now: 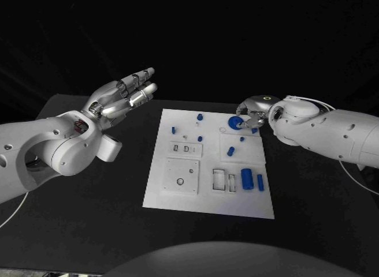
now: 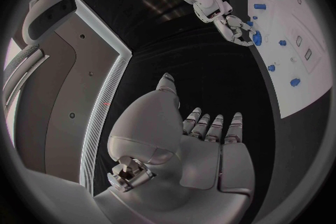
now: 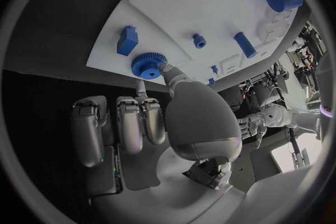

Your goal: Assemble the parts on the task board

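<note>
Two hands were in play. The right hand (image 1: 255,115) pinched a blue gear (image 1: 236,122) between thumb and fingertip at the far right corner of the white board (image 1: 177,199), the gear low over the board or touching it; I could not tell which. The left hand (image 1: 121,97) hovered wide, holding nothing, above the bench (image 1: 89,225) off the board's far left corner. Several blue pieces lay loose: a short peg (image 1: 230,152) mid-board and two cylinders (image 1: 247,178) near the right edge. By my judgement the assembly was barely begun, with most parts unplaced.
</note>
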Tool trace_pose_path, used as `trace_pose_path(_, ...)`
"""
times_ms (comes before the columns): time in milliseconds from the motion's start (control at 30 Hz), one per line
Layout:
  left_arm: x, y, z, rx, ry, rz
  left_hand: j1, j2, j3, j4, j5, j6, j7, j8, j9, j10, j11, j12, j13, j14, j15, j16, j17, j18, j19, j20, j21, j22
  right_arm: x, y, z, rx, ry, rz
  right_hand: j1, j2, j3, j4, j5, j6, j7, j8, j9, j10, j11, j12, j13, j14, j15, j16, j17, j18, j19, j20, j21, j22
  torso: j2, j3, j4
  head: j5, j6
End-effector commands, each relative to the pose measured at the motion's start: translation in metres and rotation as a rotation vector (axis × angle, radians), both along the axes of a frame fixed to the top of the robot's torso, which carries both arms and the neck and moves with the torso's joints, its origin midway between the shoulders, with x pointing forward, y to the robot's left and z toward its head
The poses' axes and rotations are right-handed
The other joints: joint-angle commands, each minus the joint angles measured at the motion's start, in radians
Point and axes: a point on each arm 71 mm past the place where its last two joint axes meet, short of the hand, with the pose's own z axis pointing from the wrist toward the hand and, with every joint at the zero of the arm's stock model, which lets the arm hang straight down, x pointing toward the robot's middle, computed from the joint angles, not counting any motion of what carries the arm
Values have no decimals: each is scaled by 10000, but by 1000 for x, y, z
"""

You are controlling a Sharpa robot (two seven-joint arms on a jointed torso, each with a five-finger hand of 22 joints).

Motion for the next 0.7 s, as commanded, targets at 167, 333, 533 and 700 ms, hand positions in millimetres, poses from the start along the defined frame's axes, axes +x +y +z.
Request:
trace_pose_path(167, -1, -3, 1, -53, -82, -264, 118, 5, -61, -26, 46, 38, 61, 34, -17, -20, 84, -36, -10, 10, 82, -36, -13, 169, 0, 99, 37, -135, 0, 2, -3, -230, 168, 112, 197, 4, 126, -239, 495, 108, -57, 274, 253, 1058, 52, 36, 2626, 1043, 72, 34, 2629, -137, 1040, 84, 35, 2629, 6, -3, -1, 2, -29)
trace_pose_path(333, -1, -3, 1, -50, -74, -278, 127, 8, -67, -27, 49, 37, 64, 36, -17, -20, 90, -36, -10, 10, 87, -36, -13, 170, 6, 104, 43, -132, 1, 4, -4, -239, 214, 158, 246, -23, 160, -305, 400, 137, -66, 365, 343, 1058, 45, 36, 2626, 1043, 67, 34, 2629, -137, 1040, 81, 35, 2629, 7, -5, -4, -5, -49)
trace_pose_path(533, -1, -4, 1, -31, -14, -326, 130, 8, -69, -28, 51, 36, 65, 37, -17, -20, 92, -36, -10, 10, 88, -36, -13, 170, 6, 106, 43, -132, 1, 6, -6, -236, 216, 189, 287, -3, 213, -352, 337, 232, -114, 490, 445, 1058, 13, 36, 2626, 1043, 50, 34, 2629, -136, 1037, 71, 31, 2628, 15, 2, 13, 4, -100)
trace_pose_path(700, -1, -4, 1, -19, 20, -344, 139, 11, -73, -29, 57, 35, 68, 38, -18, -20, 99, -36, -10, 10, 91, -36, -13, 170, 6, 110, 42, -133, 2, 7, -8, -239, 204, 180, 282, -3, 226, -360, 278, 273, -136, 539, 486, 1058, -2, 36, 2626, 1043, 37, 34, 2629, -127, 1012, 63, 5, 2615, 8, 0, 6, 27, -123)
